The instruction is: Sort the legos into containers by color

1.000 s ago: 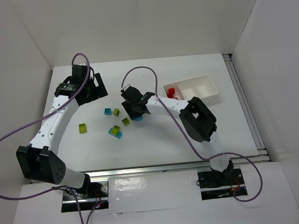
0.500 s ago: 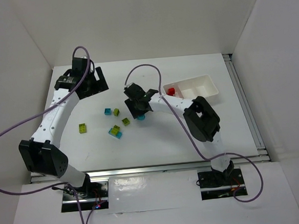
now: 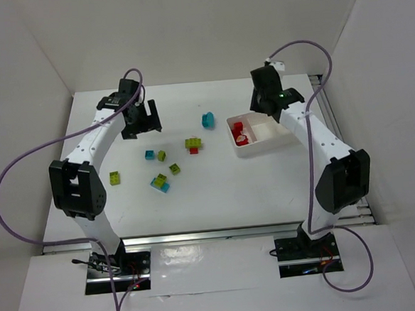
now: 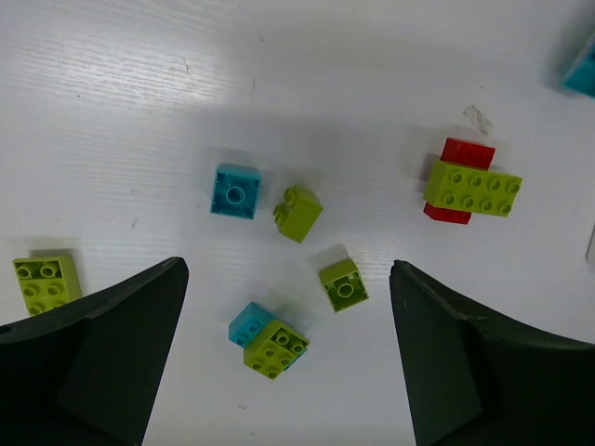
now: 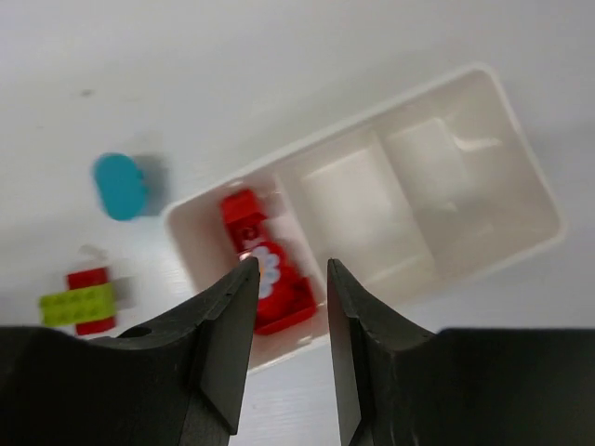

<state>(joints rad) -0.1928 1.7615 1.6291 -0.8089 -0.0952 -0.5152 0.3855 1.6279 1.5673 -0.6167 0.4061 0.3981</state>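
Left hand (image 4: 286, 269) spread, empty, nearer arm; lime brick (image 4: 343, 283) on tabletop (image 4: 112, 111) between its fingers (image 4: 102, 353), slightly right of centre.

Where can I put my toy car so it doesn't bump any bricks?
The table is bare on the near side of the tray, right of the loose bricks. The tray's middle and right compartments are bare too. Crowded: left of the green-on-red brick.

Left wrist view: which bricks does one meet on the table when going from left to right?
yellow-green four-stud brick → cyan one-stud brick → yellow-green brick on a cyan brick → tilted yellow-green brick → yellow-green one-stud brick → yellow-green bar across a red brick → cyan piece at the right edge
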